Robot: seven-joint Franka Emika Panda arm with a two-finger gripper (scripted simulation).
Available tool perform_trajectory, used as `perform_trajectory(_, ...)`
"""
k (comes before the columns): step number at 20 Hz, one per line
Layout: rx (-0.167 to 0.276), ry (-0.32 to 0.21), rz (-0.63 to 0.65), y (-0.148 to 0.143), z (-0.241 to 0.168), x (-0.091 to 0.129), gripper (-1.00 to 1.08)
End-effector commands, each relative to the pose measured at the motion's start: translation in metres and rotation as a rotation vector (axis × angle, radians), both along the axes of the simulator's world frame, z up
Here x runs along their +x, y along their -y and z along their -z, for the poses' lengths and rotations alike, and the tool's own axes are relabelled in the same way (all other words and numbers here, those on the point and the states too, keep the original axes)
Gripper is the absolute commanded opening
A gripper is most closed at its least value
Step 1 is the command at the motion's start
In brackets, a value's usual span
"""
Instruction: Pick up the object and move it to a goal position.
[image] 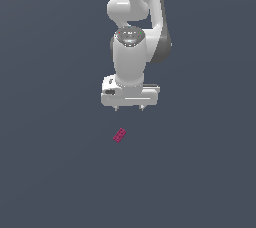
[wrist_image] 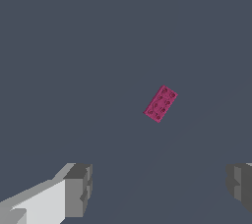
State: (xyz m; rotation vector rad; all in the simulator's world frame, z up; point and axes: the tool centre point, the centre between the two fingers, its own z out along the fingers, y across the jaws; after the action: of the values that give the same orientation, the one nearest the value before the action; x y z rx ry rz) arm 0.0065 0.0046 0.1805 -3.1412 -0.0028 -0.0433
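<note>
Pincer (image: 129, 107): spread wide, holding nothing, above the worktop (image: 50, 172).
Brick (image: 119, 135): flat on the worktop, apart from the pincer, lying at a slant to it.
Risk: the brick is tiny and skewed; closing without aligning could nudge or spin it away.
Risk: descending off-centre could land a fingertip (wrist_image: 78, 188) on it.
</note>
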Motion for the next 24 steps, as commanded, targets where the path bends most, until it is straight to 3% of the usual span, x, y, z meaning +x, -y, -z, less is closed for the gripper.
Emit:
perform_trajectory(1, 0.0, 0.0, 0.0, 0.0, 0.0, 0.0, 1.0)
perform_trajectory(10, -0.03, 0.023, -0.004, 0.007, -0.017, 0.008, 1.0)
perform_trajectory(17, -0.026, 0.021, 0.017, 0.008, -0.012, 0.01, 1.0)
perform_trajectory(24, -0.014, 0.011, 0.122, 0.014, 0.011, 0.018, 1.0)
